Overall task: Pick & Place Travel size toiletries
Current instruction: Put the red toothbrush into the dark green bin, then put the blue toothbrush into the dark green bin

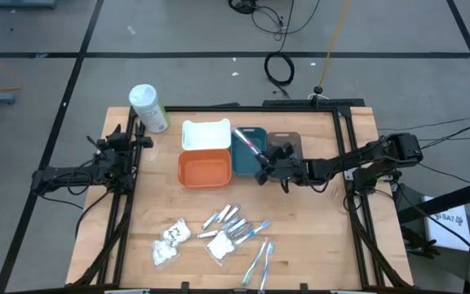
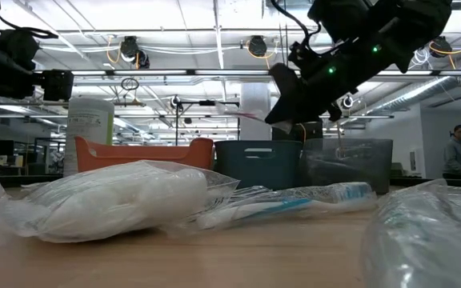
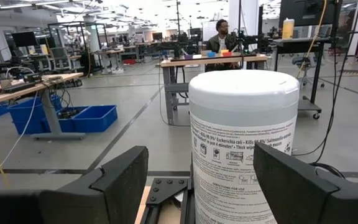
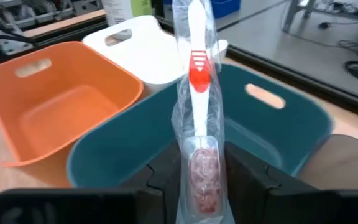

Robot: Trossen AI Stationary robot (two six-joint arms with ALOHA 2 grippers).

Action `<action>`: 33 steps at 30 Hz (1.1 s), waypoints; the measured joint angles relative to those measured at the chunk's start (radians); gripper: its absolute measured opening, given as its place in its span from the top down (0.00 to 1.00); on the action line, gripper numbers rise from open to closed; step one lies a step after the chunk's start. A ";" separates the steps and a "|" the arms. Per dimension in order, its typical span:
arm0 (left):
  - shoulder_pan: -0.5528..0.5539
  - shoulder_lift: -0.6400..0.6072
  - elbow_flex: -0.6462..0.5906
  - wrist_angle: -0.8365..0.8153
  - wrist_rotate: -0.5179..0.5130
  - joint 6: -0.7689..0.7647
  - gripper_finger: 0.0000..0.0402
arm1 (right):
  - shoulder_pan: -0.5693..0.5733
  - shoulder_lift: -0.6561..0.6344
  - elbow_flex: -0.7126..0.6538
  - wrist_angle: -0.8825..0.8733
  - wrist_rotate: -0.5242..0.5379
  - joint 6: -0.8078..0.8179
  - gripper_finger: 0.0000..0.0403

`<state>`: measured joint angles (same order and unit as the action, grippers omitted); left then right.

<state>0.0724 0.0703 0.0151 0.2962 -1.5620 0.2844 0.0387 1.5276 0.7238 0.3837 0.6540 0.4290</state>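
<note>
From above, the right claw (image 1: 265,166) is seen out over the teal tray (image 1: 246,155), with a wrapped toothbrush (image 1: 249,145) pinched in it and sticking out across that tray. The orange tray (image 1: 205,167), white tray (image 1: 206,135) and grey tray (image 1: 288,140) are lined up around it. The rest of the toiletries (image 1: 223,233) are scattered on the near part of the table (image 1: 317,237): tubes, white packets, more toothbrushes. The left claw (image 1: 131,140) is parked at the table's left edge, just beside the big white bottle (image 1: 148,108).

At table height, the right claw (image 2: 286,100) is held just above the teal tray's rim, so the brush would be dropped only a short way. Wrapped packets (image 2: 118,200) fill the foreground.

In the left wrist view, that claw's fingers (image 3: 120,180) are spread wide with nothing between them, and the bottle (image 3: 242,143) is right in front.

In the right wrist view, the toothbrush (image 4: 197,106), red and white in clear wrap, is clamped between the fingers (image 4: 166,177) at one end, so most of its length is hanging free over the teal tray (image 4: 278,124).

What could go wrong, as a guess: since it's gripped near one end and the wrap looks slippery, the brush could pivot or slide out early. Its free end reaches towards the white tray (image 4: 148,46), so it could be left propped on a rim or tipped into the wrong tray if it's released without being lowered and centred first.
</note>
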 joint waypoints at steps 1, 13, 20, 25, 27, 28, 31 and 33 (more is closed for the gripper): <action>0.000 0.000 0.000 0.000 0.000 0.000 0.29 | 0.000 0.000 0.000 0.002 -0.008 0.000 0.74; 0.000 0.000 0.000 0.000 0.000 0.000 0.29 | -0.003 0.000 0.000 0.002 -0.028 -0.022 0.59; 0.000 0.000 0.000 0.000 0.000 0.000 0.29 | 0.008 -0.017 -0.001 0.045 -0.127 -0.091 0.51; 0.000 0.000 0.000 0.000 0.000 0.000 0.29 | 0.045 -0.081 -0.001 0.099 -0.389 -0.135 0.53; 0.000 0.000 0.000 0.000 0.000 0.000 0.29 | 0.068 -0.114 -0.001 0.118 -0.510 -0.129 0.54; 0.000 0.000 0.000 0.000 0.000 0.000 0.29 | 0.083 -0.129 -0.001 0.125 -0.567 -0.129 0.55; 0.000 0.000 0.000 0.000 0.000 0.000 0.29 | 0.148 -0.167 -0.001 0.125 -0.721 -0.135 0.57; 0.000 0.000 0.000 0.000 0.000 0.000 0.29 | 0.207 -0.186 -0.001 0.125 -0.762 -0.149 0.57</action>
<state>0.0726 0.0703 0.0151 0.2962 -1.5622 0.2844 0.2459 1.3418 0.7231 0.5086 -0.1081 0.2795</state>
